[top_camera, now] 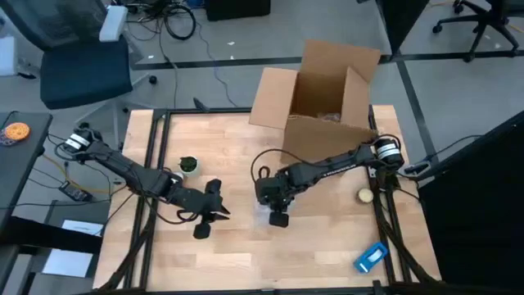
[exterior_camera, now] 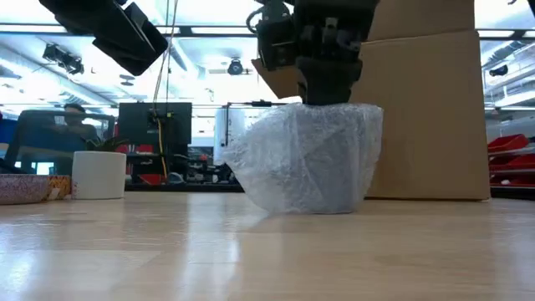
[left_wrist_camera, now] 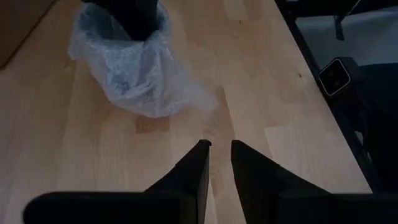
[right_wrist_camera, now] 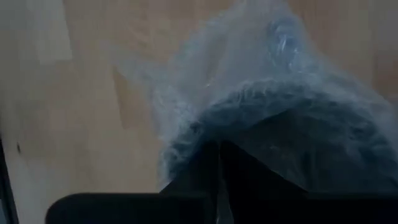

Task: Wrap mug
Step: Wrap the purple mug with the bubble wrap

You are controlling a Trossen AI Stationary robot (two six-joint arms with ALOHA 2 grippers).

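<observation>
The mug (exterior_camera: pixel 305 159) stands upright near the table's middle, wrapped in clear bubble wrap, with a flap of wrap (left_wrist_camera: pixel 193 96) spread on the wood beside it. My right gripper (exterior_camera: pixel 330 79) comes down onto its top, fingers shut, seen close in the right wrist view (right_wrist_camera: pixel 219 155). My left gripper (left_wrist_camera: pixel 217 149) hovers above the table to the mug's left (top_camera: pixel 223 210), narrowly open with nothing between its fingers. My right gripper's shut fingers (right_wrist_camera: pixel 205 163) press from above, pointing down, onto the bubble wrap at the mug's mouth (right_wrist_camera: pixel 273 130). The wrap around them dips inward (left_wrist_camera: pixel 140 34). The mug stands upright with its base on the table.
An open cardboard box (top_camera: pixel 327 90) stands at the far side behind the mug. A small white pot with a green plant (top_camera: pixel 188 165) sits to the left. A pale ball (top_camera: pixel 364 195) and a blue object (top_camera: pixel 370 256) lie toward the right near corner.
</observation>
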